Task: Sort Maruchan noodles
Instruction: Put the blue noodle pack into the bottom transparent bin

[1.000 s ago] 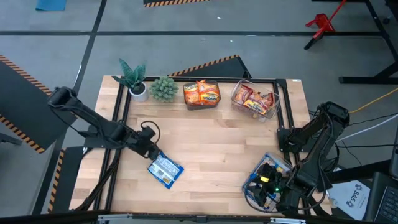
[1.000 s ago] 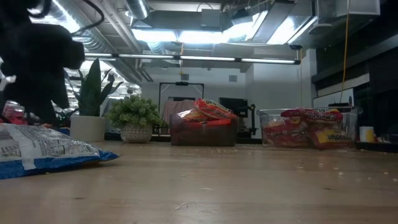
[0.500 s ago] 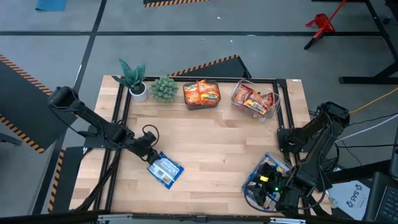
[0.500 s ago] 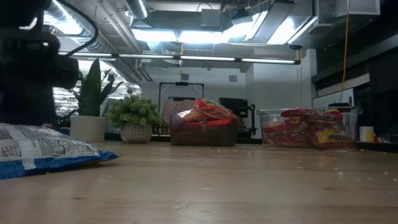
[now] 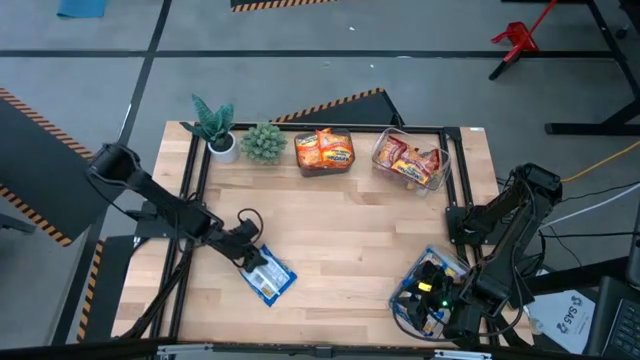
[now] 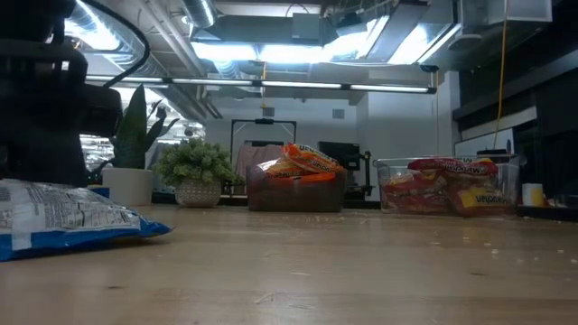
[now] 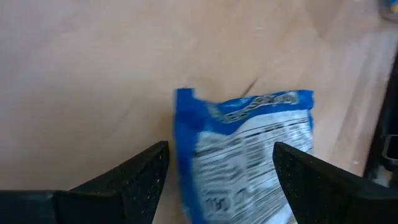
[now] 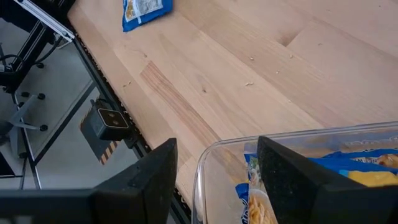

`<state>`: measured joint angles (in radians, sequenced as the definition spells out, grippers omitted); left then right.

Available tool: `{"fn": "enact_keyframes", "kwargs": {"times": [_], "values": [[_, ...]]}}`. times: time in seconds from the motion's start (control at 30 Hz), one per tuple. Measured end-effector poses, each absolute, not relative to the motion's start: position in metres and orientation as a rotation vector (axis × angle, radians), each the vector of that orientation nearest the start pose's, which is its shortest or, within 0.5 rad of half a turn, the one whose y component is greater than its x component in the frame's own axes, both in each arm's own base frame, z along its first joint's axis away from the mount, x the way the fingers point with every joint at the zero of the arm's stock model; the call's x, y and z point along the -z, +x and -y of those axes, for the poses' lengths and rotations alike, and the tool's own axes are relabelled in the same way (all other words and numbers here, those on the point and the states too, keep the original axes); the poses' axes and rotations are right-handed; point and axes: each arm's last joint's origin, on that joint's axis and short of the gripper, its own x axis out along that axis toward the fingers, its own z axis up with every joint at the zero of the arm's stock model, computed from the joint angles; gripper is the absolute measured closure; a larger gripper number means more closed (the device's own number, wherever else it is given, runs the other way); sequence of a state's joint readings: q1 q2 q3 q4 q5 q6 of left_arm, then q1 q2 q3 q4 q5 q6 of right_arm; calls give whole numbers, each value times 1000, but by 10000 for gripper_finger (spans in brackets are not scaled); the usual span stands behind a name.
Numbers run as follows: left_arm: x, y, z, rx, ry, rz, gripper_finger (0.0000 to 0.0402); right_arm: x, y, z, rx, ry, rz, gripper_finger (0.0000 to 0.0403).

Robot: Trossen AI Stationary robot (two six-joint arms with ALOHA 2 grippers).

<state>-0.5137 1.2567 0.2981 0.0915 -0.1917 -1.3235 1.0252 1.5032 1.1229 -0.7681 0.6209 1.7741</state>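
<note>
A blue-and-white noodle packet (image 5: pixel 274 284) (image 6: pixel 63 221) lies flat on the wooden table, near its left front. My left gripper (image 5: pixel 255 262) (image 7: pixel 221 149) is open and slants down over the packet's (image 7: pixel 249 143) left end, one finger on each side of that end; no touch shows. My right gripper (image 5: pixel 432 290) (image 8: pixel 217 149) hangs open over the rim (image 8: pixel 280 140) of a clear bin (image 5: pixel 408 282) of blue packets at the near right. Nothing is between its fingers.
At the far edge stand a bin of orange packets (image 5: pixel 323 152) (image 6: pixel 296 176) and a clear bin of red-brown packets (image 5: pixel 410 160) (image 6: pixel 447 185). Left of them are two small potted plants (image 5: pixel 213 125) (image 5: pixel 264 142). The middle of the table is bare wood.
My left gripper has sunk and moved toward the blue packet, tipping further downward; its fingers now stand over the packet's left end. Its opening looks unchanged.
</note>
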Motion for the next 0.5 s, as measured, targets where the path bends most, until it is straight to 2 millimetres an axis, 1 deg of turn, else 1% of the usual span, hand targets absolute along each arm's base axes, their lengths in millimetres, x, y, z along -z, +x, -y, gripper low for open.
{"fn": "enact_keyframes", "kwargs": {"times": [0.13, 0.23, 0.5], "values": [[-109, 175, 93, -255, -945, -855, 118, -248, 165, -239, 382, 819, -773, 196], [-104, 179, 97, -227, -936, -843, 131, -248, 165, -239, 381, 821, -773, 196], [-99, 181, 99, -216, -931, -846, 198, -249, 165, -239, 377, 827, -772, 196]]}}
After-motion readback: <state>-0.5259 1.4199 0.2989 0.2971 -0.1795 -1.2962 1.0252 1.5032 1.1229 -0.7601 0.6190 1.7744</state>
